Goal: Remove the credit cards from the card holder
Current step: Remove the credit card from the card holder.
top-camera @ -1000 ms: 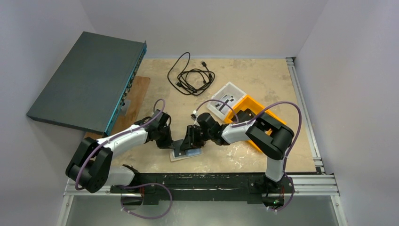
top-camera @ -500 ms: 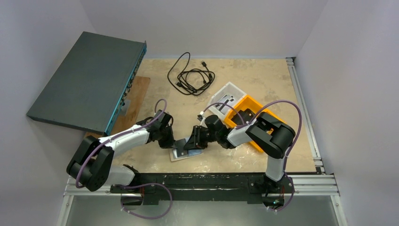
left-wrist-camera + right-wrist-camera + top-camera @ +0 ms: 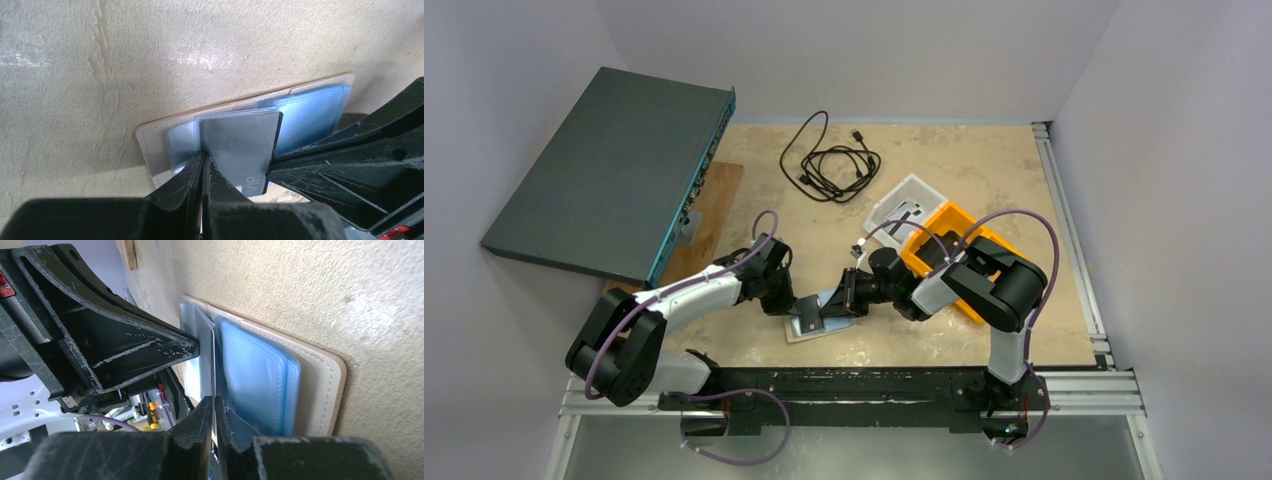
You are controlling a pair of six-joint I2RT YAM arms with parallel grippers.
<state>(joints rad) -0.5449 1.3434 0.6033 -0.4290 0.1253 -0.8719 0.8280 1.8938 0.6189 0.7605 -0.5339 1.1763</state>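
Beige table (image 3: 984,180), with the holder (image 3: 150,147) lying open at its 6 o'clock edge, between both arms. Left gripper (image 3: 204,170) is pinched closed at the holder's blue sleeves (image 3: 310,107); what it grips I cannot tell. Right gripper (image 3: 214,412) pinches the grey card (image 3: 240,145) by its edge.

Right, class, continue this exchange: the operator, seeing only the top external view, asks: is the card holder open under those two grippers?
Observer: Yes, the card holder lies open flat, blue sleeves facing up.
Operator: Any card showing?
Observer: A grey card marked VIP stands raised over the sleeves.
Operator: Who holds it?
Observer: The right gripper is pinched on its edge.
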